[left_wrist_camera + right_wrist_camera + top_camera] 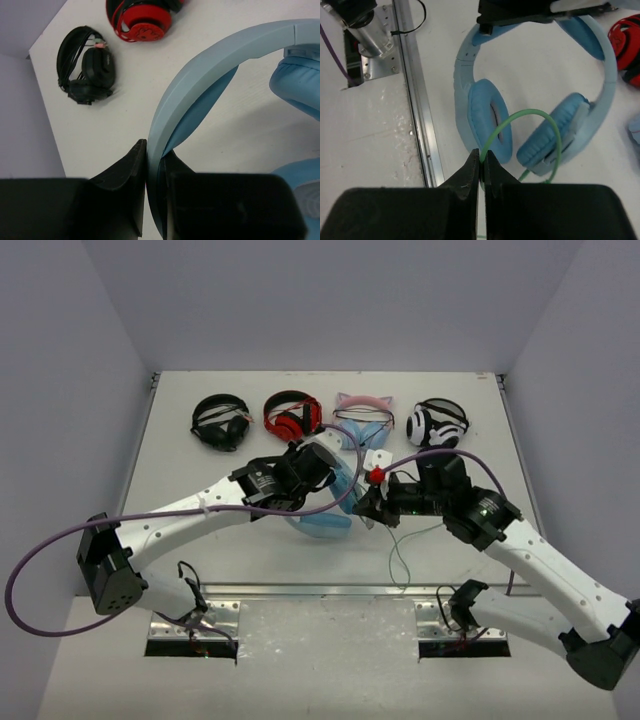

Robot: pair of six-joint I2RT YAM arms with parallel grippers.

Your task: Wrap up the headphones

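Light-blue headphones [490, 120], pale-green cable [535, 111] looped.

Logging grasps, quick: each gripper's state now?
Left gripper: shut on the band of the light-blue over-ear headphones.
Right gripper: shut on their thin pale-green cable.

- From above, both arms cover most of the headphones [322, 524]; both blue earcups show.
- Left wrist view: the earcups run off at 3 o'clock, and the red headphones [142, 22] are cropped at 12.
- The cable [532, 112] vanishes at 6 o'clock between the jaws of the right gripper [481, 156].
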